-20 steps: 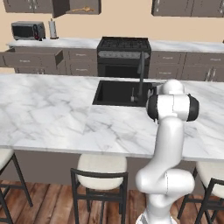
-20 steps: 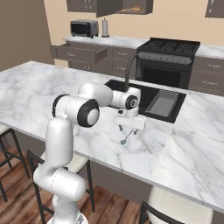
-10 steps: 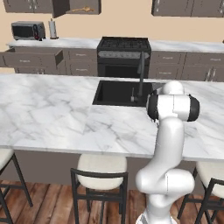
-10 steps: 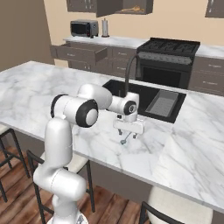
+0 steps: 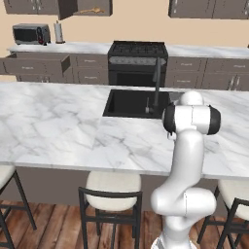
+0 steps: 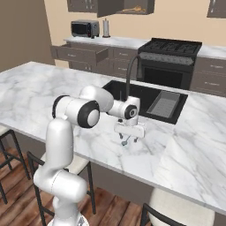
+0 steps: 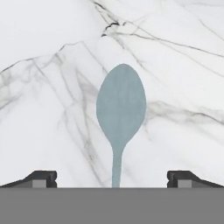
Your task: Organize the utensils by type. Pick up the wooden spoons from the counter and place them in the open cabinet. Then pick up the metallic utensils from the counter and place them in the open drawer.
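My hand [image 6: 128,139] is spread wide and holds nothing, low over 1 metal spoon [image 7: 120,109] near the bench's [image 6: 39,84] front edge. The drawer [image 6: 79,54] is open, waiting. I think the wooden spoon [image 6: 133,9] is already in the cabinet [image 6: 125,5].

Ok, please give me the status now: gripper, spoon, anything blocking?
Gripper open, low over the counter. Metal spoon lies flat, centred between the fingertips, not gripped. Nothing around it on the marble.

hand view: metal spoon [image 7: 121,109] handle cut off at 6 o'clock | right base view: utensil under gripper [image 6: 128,140] too small to identify
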